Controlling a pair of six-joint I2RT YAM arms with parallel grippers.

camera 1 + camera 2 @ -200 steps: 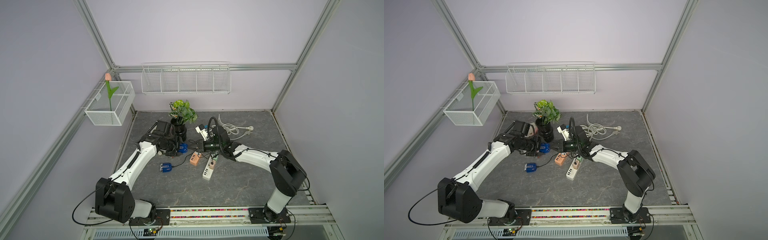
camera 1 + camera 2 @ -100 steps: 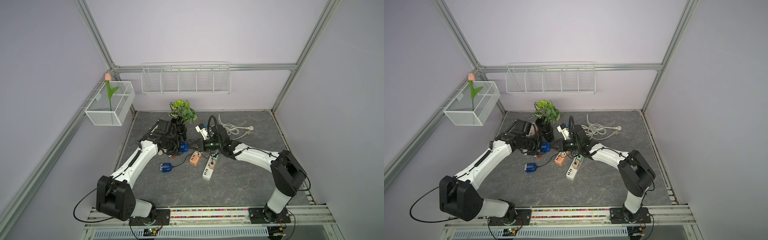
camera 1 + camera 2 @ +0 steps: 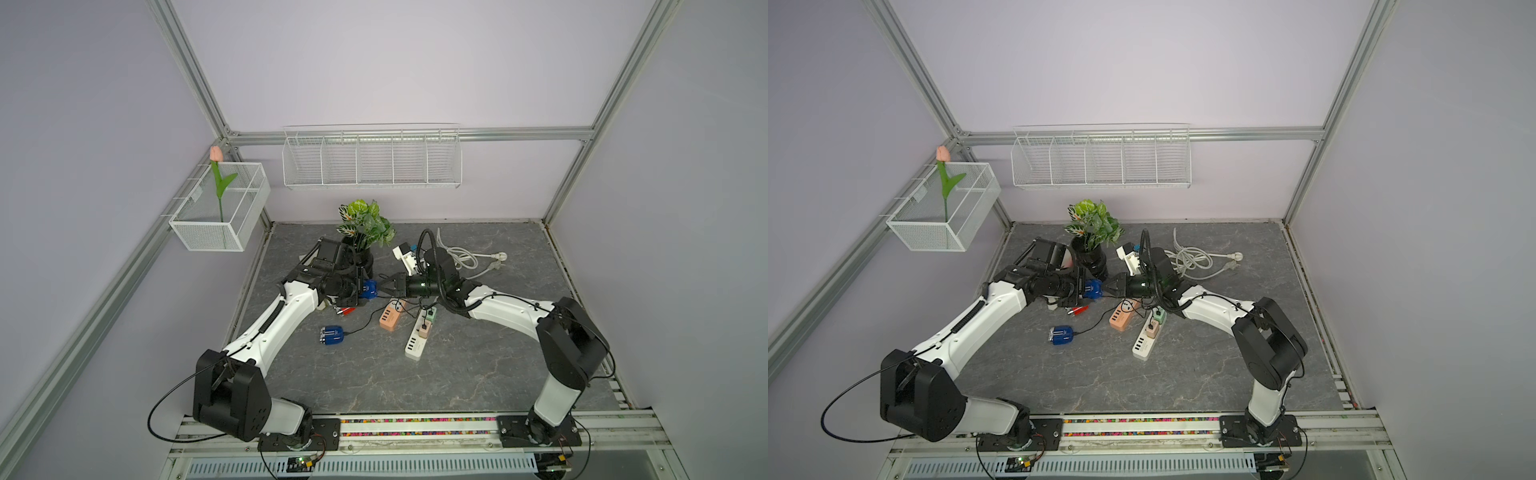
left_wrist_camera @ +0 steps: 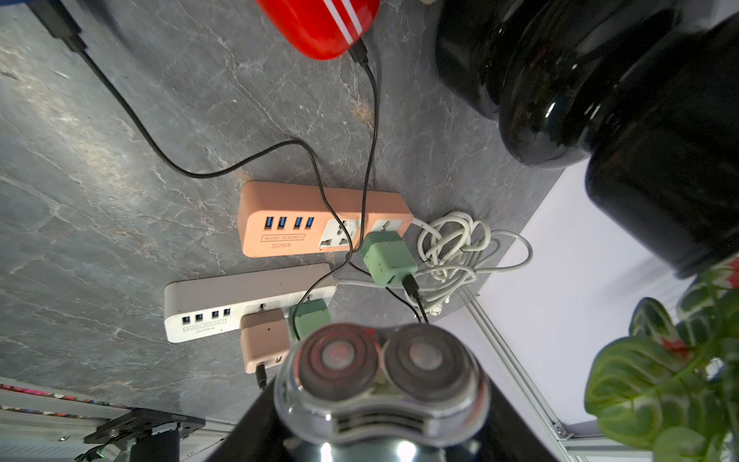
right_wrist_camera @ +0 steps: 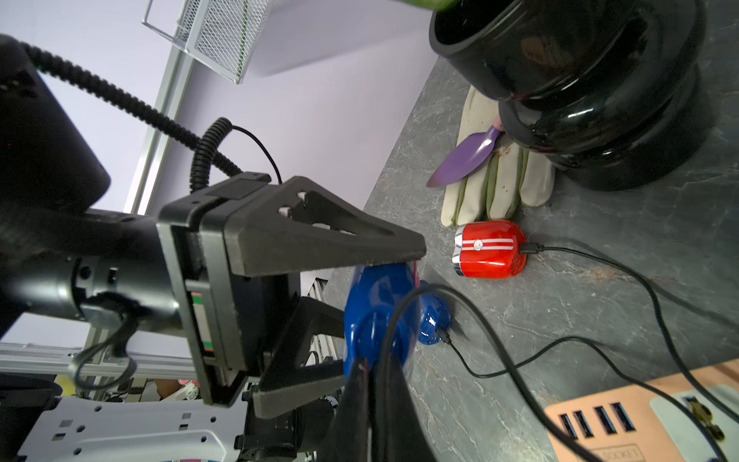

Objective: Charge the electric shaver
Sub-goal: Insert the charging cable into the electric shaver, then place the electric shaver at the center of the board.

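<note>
Right gripper (image 3: 380,288) nearer now, tight on black cable (image 5: 394,320) beside glossy blue twin-head shaver (image 4: 380,384) in pinch of left gripper (image 5: 378,320).

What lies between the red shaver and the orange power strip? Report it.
Left wrist view: only bare tabletop, crossed by two black cables, between red shaver and orange power strip.

The plant pot (image 3: 1089,257) stands behind the power strips (image 3: 1121,320), the coiled cable (image 3: 1192,259) to its right.
</note>
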